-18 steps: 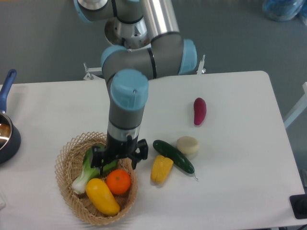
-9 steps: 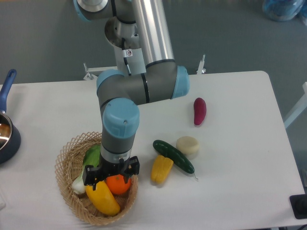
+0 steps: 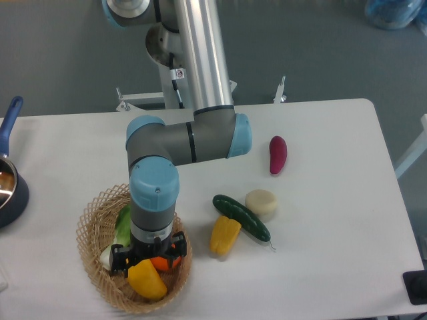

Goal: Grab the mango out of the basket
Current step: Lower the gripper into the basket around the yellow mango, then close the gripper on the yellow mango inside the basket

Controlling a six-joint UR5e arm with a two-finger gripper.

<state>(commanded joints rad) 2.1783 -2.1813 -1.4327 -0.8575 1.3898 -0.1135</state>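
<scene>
Gripper (image 3: 147,256) above basket (image 3: 92,220), pointing straight down, its fingers showing below wrist. Mango (image 3: 148,279) lies in near part of basket, directly under gripper, far end hidden beneath it. Jaws are spread, not closed on fruit. Orange (image 3: 162,262) just right of mango, mostly hidden by gripper body. Green leafy vegetable (image 3: 123,225) at left inside basket. On table (image 3: 333,233) right of basket: yellow bell pepper (image 3: 224,235), cucumber (image 3: 241,217).
</scene>
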